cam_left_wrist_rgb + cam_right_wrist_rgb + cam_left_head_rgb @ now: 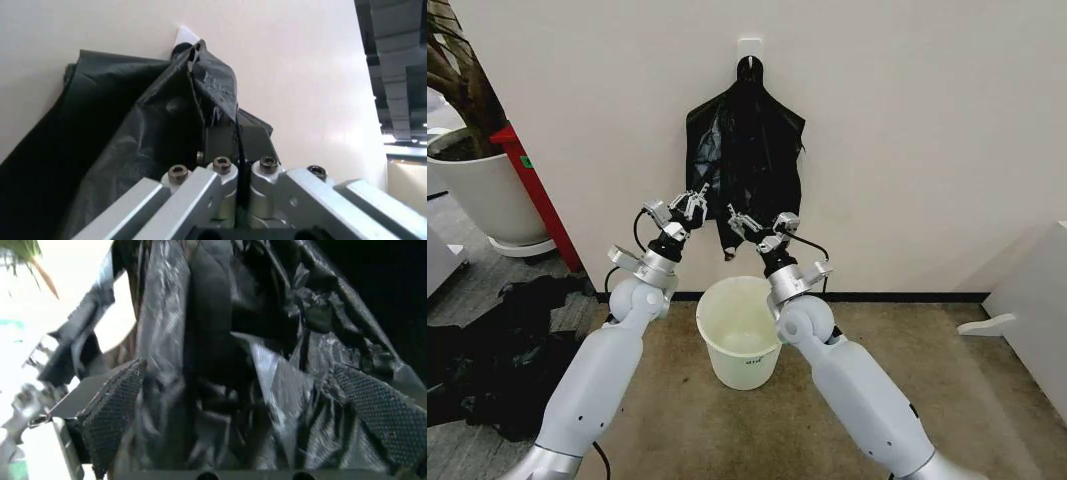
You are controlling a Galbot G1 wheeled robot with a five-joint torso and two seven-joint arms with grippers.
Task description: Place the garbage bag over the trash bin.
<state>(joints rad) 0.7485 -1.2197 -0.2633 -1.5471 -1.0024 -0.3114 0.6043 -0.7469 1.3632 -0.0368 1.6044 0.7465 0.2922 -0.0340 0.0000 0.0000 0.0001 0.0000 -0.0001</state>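
A flat black bundle (767, 150) hangs from a white wall hook (749, 48). The garbage bag (710, 145) is its glossy, wrinkled front layer. My left gripper (692, 203) is raised at the layer's lower left edge. In the left wrist view that gripper (237, 135) is shut, with a thin edge of the garbage bag (133, 140) running between its fingers. My right gripper (742, 222) is at the lower middle. It stands open (247, 415), with wrinkled garbage bag (220, 340) between its pads (110, 420). The cream trash bin (745, 365) stands on the floor under both grippers.
A large white plant pot (482, 190) and a red panel (532, 190) stand at the left by the wall's corner. A wide matte black heap (497, 350) lies on the floor at the left. White furniture (1037, 310) is at the right. Bare floor surrounds the bin.
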